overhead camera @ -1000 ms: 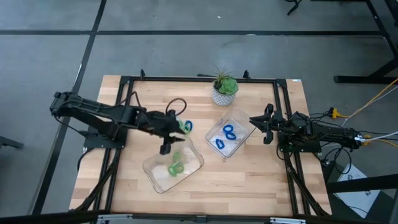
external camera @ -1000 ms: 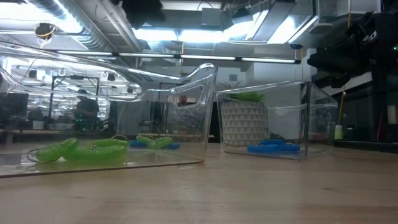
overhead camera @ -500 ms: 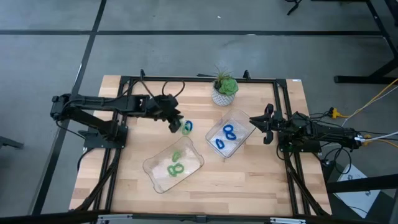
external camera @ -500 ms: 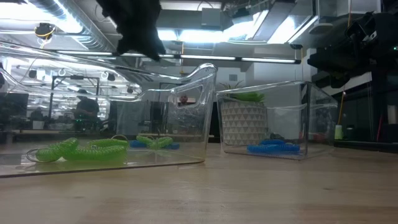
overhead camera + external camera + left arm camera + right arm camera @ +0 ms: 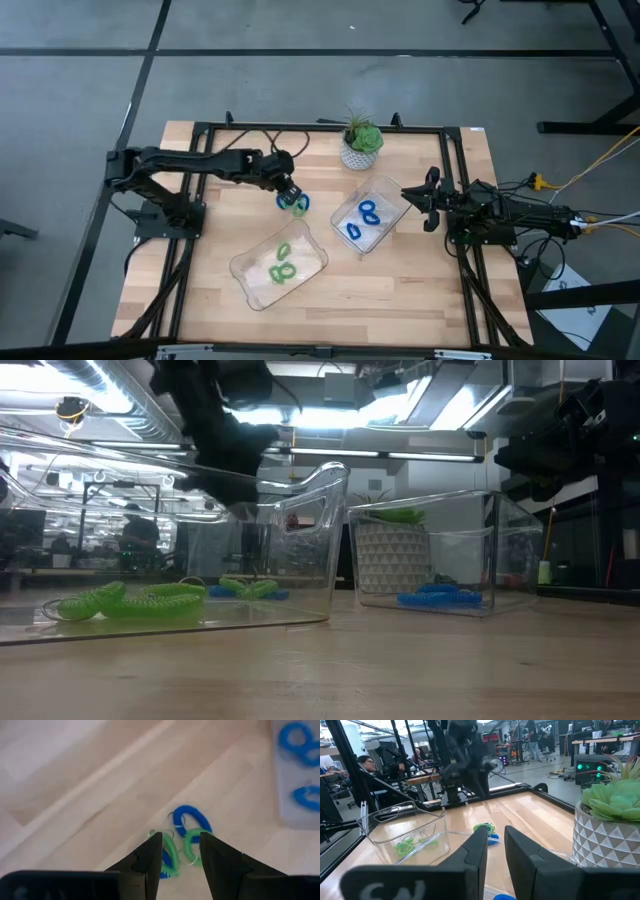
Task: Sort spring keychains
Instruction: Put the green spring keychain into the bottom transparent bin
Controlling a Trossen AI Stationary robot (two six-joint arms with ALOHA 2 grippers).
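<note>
Loose spring keychains, green and blue, lie tangled on the table. My left gripper hovers open just above them, its fingers either side of the green coils and touching nothing. Three green keychains lie in the near-left clear tray. Three blue ones lie in the right clear tray. My right gripper waits just right of that tray, slightly open.
A potted plant in a white patterned pot stands at the far edge behind the right tray. A black frame rail borders the table. Bare wood lies along the near edge. People sit at desks in the room beyond.
My left gripper has moved from above the near-left tray toward the far edge and slightly right, then come down over the loose keychains. The keychains and trays have stayed where they were.
</note>
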